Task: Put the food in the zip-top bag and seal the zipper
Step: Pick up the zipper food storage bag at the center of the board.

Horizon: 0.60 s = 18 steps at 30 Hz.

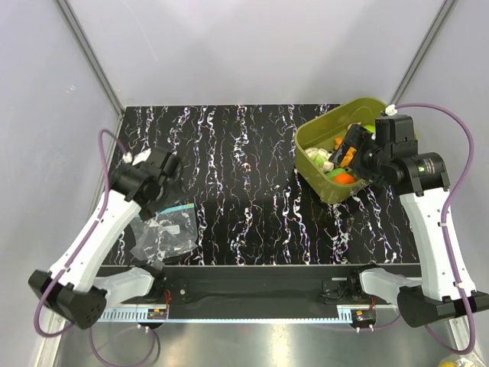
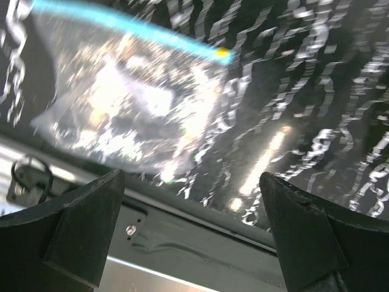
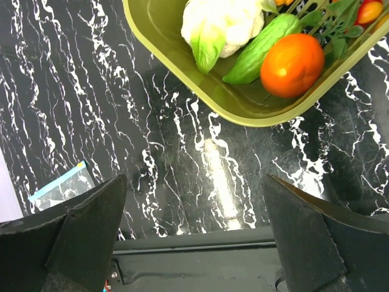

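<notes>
The clear zip-top bag [image 1: 163, 233] lies flat at the table's near left, its light-blue zipper [image 1: 178, 208] along the far edge; it also shows in the left wrist view [image 2: 121, 109] with the zipper [image 2: 121, 27]. My left gripper [image 1: 163, 195] hovers well above the bag's far edge, open and empty [image 2: 191, 231]. The food sits in the olive-green tub [image 1: 309, 138]: cauliflower [image 3: 222, 24], cucumber [image 3: 261, 48], orange round fruit [image 3: 292, 64]. My right gripper [image 1: 353, 147] is over the tub's near side, open and empty [image 3: 194, 237].
The tub's wall [image 3: 164, 36] fills the top of the right wrist view; a corner of the bag [image 3: 61, 188] shows at its left. The black marbled table ends in a dark rail [image 1: 260, 281] at the near edge. Grey walls and metal posts enclose the table.
</notes>
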Each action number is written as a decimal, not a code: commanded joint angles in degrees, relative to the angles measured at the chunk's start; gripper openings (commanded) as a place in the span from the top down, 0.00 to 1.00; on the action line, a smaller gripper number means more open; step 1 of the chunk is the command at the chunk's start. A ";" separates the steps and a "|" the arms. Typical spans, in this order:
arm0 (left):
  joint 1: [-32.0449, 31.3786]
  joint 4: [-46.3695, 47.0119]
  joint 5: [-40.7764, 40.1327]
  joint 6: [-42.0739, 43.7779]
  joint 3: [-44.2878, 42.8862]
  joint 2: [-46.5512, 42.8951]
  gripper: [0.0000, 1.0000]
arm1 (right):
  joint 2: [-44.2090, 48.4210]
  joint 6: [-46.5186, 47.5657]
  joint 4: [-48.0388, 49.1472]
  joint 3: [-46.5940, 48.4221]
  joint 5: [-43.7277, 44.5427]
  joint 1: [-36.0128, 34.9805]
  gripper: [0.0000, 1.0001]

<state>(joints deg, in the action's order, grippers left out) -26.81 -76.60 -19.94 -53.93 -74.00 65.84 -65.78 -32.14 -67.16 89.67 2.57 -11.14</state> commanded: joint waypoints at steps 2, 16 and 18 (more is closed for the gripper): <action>4.82 -7.78 4.82 -4.95 8.24 -5.11 0.01 | 0.39 0.33 0.98 0.24 -1.25 0.06 0.00; 17.22 3.63 5.36 -8.21 24.42 2.26 0.01 | -0.84 -0.29 3.43 0.42 -7.58 0.06 0.00; 18.72 5.66 4.30 -7.60 24.34 4.90 0.01 | -1.02 -0.20 3.78 0.77 -7.84 0.06 0.00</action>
<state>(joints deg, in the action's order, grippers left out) -9.96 -75.40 -14.37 -60.99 -49.91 68.36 -66.67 -32.42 -66.08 89.47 -3.25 -11.14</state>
